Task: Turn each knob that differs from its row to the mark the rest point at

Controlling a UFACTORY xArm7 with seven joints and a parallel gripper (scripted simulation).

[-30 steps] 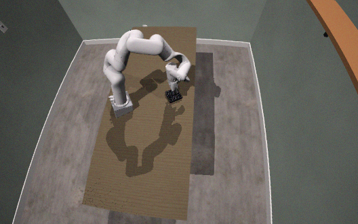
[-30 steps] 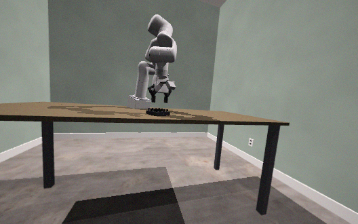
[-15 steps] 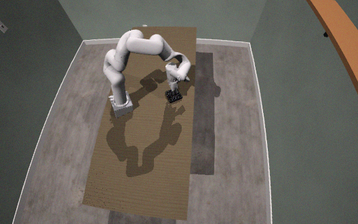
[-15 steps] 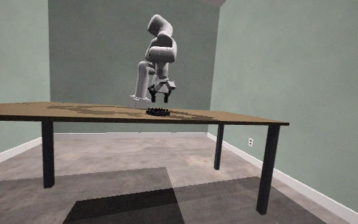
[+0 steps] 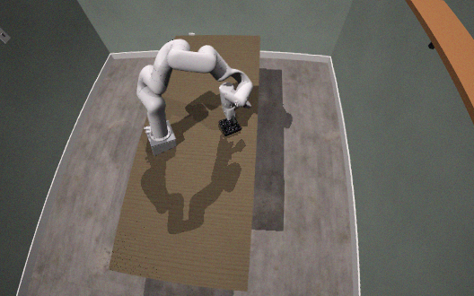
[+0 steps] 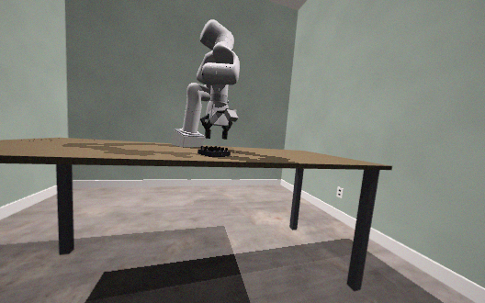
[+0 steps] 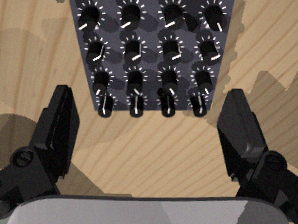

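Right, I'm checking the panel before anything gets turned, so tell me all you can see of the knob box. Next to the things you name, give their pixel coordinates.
The knob box [image 5: 230,127] [image 6: 214,152] [image 7: 153,37] is a dark, low, flat block, plastic or metal by its look, lying flat on the wooden table. Black knobs with white lines stand on its top, four rows of four in the wrist view, ringed by short white marks; the lines point various ways. The open gripper [image 6: 217,137] [image 7: 149,104] hovers above it, not touching. Printed names and the socket can't be made out.
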